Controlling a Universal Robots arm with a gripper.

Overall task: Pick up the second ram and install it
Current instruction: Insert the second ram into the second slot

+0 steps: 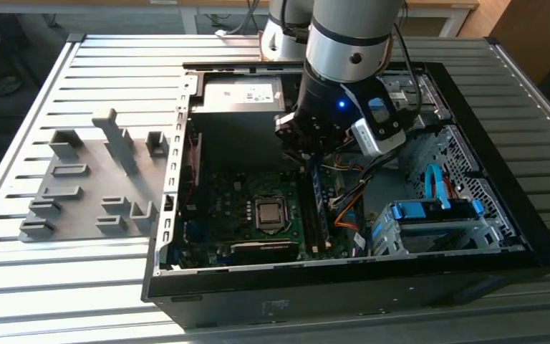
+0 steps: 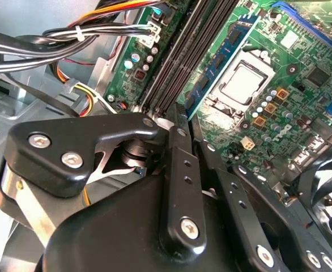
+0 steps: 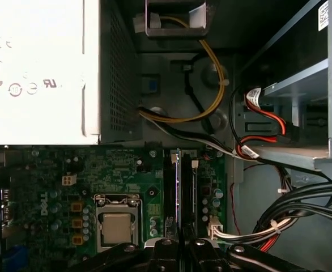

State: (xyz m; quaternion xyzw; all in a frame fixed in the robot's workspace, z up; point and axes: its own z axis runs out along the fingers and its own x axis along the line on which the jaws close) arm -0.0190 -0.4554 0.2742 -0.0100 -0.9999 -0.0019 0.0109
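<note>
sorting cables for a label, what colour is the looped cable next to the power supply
Yellow. The looped cable beside the power supply shows best in the first wrist view.

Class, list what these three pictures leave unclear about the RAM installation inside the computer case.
- Exterior view: the gripper and arm cover the upper RAM slots, so the stick's seating is hidden.
- First wrist view: the second ram shows edge-on between the slots; its lower end is cut off behind the gripper.
- Second wrist view: the gripper's linkage hides the slots' near end.
</note>
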